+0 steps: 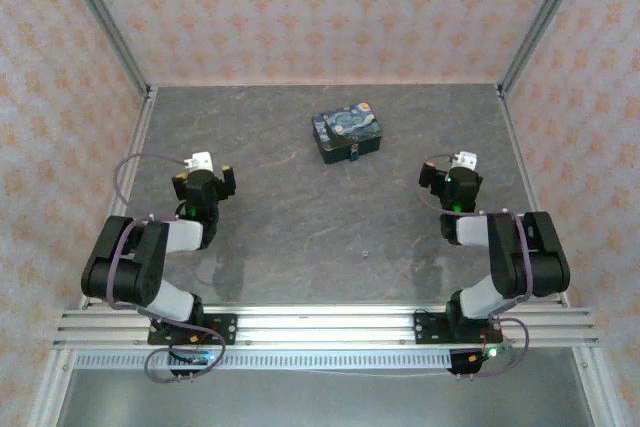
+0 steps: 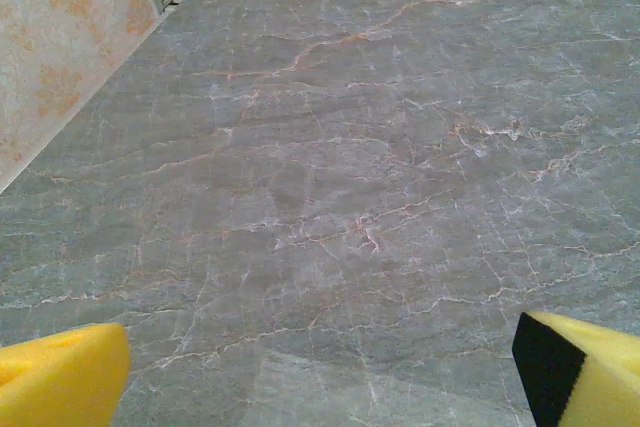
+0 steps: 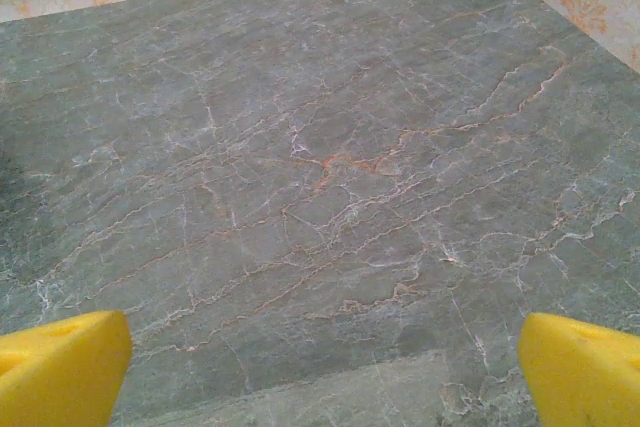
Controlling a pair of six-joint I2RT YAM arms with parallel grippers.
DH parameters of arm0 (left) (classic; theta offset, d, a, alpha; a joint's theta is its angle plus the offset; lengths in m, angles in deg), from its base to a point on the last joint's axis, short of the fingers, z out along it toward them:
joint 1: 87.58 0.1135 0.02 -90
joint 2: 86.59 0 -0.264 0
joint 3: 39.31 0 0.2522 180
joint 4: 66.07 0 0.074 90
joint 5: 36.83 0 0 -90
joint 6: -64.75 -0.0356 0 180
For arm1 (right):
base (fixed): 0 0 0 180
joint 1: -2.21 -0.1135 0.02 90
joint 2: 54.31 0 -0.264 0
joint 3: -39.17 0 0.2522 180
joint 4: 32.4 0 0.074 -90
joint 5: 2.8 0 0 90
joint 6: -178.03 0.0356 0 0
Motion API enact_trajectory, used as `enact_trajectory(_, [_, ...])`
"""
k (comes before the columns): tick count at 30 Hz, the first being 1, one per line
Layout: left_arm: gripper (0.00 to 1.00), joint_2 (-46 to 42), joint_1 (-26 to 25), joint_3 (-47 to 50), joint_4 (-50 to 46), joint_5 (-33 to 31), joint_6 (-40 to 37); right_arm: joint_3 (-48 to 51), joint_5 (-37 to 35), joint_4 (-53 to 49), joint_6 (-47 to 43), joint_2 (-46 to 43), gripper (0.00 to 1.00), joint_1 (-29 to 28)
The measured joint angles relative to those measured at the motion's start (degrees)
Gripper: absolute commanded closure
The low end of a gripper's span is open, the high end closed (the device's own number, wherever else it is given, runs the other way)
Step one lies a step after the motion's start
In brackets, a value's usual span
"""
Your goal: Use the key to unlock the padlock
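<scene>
**Current step: approach, not yet begun.** Nothing is held and no contact is made.

**End effector state.** The left end effector (image 2: 320, 372) stands wide, its yellow pads (image 2: 60, 372) at the two lower corners of the left wrist view with bare tabletop (image 1: 280, 227) between them. The right end effector (image 3: 325, 372) is likewise wide and empty. Both arms are folded back near their bases, well apart from the task items.

**Item locations.**
- Key (image 1: 367, 254): judged to be the tiny pale speck lying alone on the tabletop, between the two arms and nearer the right one. It is too small to confirm its shape or heading.
- Padlock (image 1: 353, 155): judged to be the small bright fitting at the near face of the dark blue tin (image 1: 346, 132), which sits toward the far middle of the tabletop. It cannot be told apart from the clasp at this size.

**Next move, requirements.**
1. Bring one end effector, likely the right, down over the key.
2. Close on a flat, thin part lying flush on the surface, so the fingertips must be placed precisely.
3. Use the other arm to steady the padlock or tin before insertion.
</scene>
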Motion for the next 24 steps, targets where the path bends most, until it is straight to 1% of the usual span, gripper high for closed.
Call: enact_trajectory(24, [0.00, -0.28, 0.00, -0.02, -0.52, -0.15, 0.02, 0.00, -0.24, -0.02, 0.07, -0.02, 0.01, 0.00])
